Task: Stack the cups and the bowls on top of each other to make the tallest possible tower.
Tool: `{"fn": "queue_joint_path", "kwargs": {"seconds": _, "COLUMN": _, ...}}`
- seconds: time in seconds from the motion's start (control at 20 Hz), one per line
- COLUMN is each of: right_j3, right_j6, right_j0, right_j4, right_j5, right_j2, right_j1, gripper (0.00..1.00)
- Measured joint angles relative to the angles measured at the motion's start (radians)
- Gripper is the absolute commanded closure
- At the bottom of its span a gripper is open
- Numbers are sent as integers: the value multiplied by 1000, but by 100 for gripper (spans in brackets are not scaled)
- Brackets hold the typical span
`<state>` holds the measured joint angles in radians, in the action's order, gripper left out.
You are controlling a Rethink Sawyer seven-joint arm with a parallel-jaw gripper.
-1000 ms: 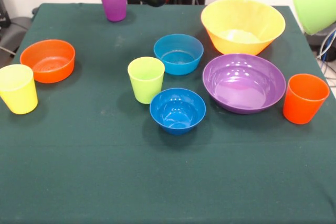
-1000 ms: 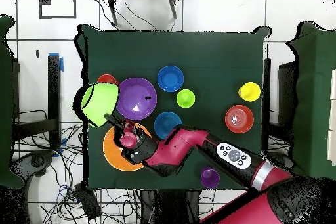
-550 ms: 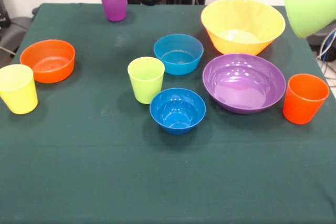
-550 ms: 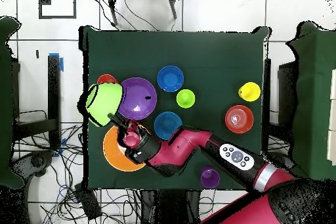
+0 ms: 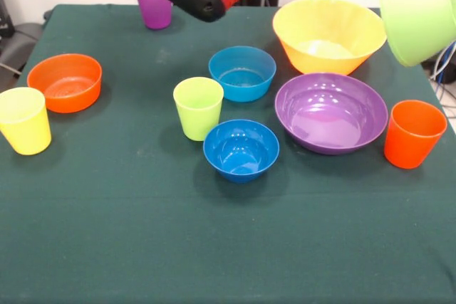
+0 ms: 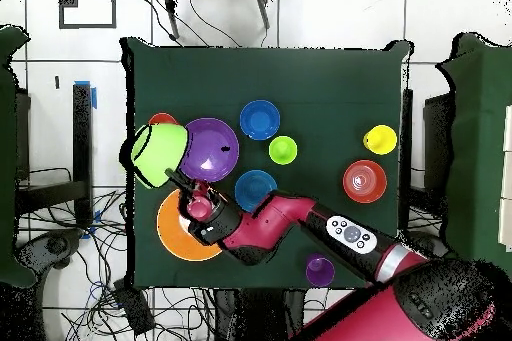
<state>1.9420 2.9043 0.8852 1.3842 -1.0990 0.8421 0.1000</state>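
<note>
Lime green bowl (image 5: 417,8), thin smooth plastic, judged light, stiff and slippery; gripper (image 6: 183,183) clamped on its rim, bowl held aloft.

No readable text or labels.

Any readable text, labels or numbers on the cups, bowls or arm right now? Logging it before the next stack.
None can be read.
The cups and bowls carry no visible print.
The arm's button panel shows small marks, too small to read.
</note>
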Motion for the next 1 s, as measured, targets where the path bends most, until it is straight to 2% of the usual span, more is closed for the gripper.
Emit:
{"fn": "queue_joint_path", "kwargs": {"seconds": 0.75, "right_j3": -119, "right_j6": 0, "right_j0": -97, "right_j4": -30, "right_j5": -26, "right_j2": -12, "right_j1": -64, "gripper": 100}}
{"fn": "queue_joint_path", "kwargs": {"seconds": 1.0, "right_j3": -126, "right_j6": 0, "right_j0": -106, "right_j4": -71, "right_j5": -25, "right_j2": -24, "right_j1": -67, "gripper": 100}}
